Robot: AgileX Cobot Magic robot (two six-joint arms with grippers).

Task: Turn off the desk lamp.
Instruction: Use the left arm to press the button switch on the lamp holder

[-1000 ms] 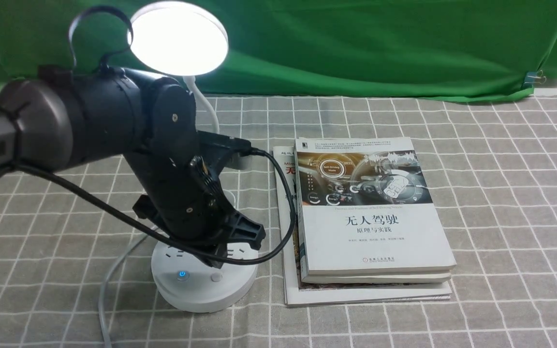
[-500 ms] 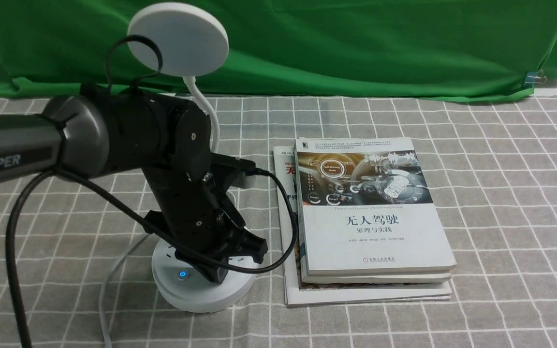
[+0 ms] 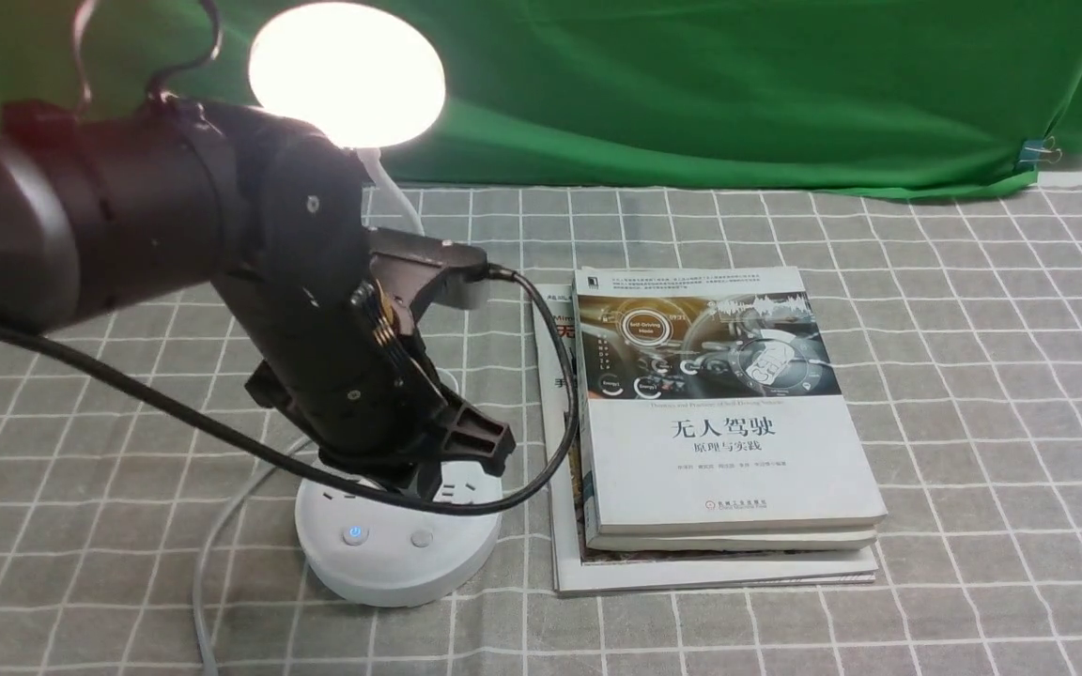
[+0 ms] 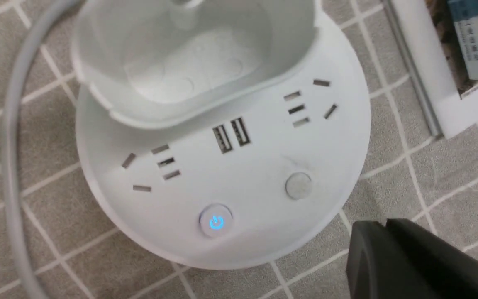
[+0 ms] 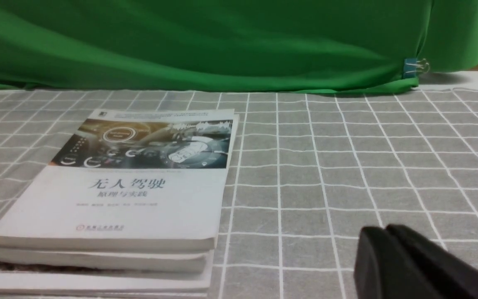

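Partly behind left tool [image 4: 383, 228], desk lamp [image 3: 381, 565].

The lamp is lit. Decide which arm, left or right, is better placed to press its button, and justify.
Left. The left claw hangs over the base of the desk lamp, near its buttons. The right claw sits off by the books, no lamp in its view.

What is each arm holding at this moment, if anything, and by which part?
Nothing. The left fingers are shut and empty near the lamp; the right fingers are shut and empty over the tablecloth.
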